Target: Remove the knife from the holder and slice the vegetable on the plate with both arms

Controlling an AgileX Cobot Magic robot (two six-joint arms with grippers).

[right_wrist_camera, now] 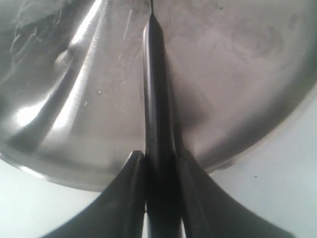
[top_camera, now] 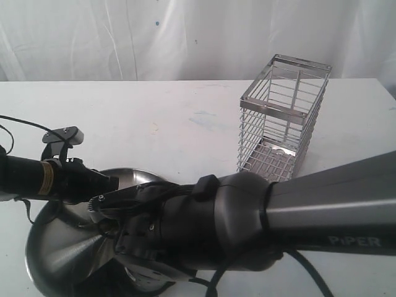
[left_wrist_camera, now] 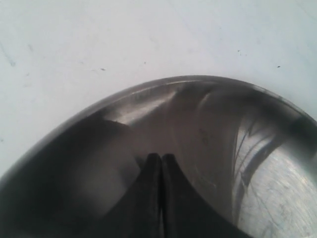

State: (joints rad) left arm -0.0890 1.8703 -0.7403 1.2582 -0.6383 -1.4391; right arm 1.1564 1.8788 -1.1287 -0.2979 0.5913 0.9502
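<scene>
My right gripper (right_wrist_camera: pixel 159 156) is shut on the black handle of the knife (right_wrist_camera: pixel 156 84). The knife points out over the shiny steel plate (right_wrist_camera: pixel 69 109), with its tip at the frame's edge. My left gripper (left_wrist_camera: pixel 161 158) hangs low over the plate (left_wrist_camera: pixel 277 198), shut with nothing between its fingers. In the exterior view both arms meet over the plate (top_camera: pixel 59 250) at the lower left: the left arm (top_camera: pixel 55 176) with the yellow label, and the right arm (top_camera: pixel 322 207) marked PIPER. The right arm hides its own gripper's tip. The wire holder (top_camera: pixel 284 117) stands at the back right. The vegetable is hidden in all views.
The white table (top_camera: pixel 154 124) runs between the plate and the holder, backed by a white curtain (top_camera: pixel 185 31). The right arm's thick grey link crosses the right half of the foreground. Black cables (top_camera: pixel 25 124) trail at the left edge.
</scene>
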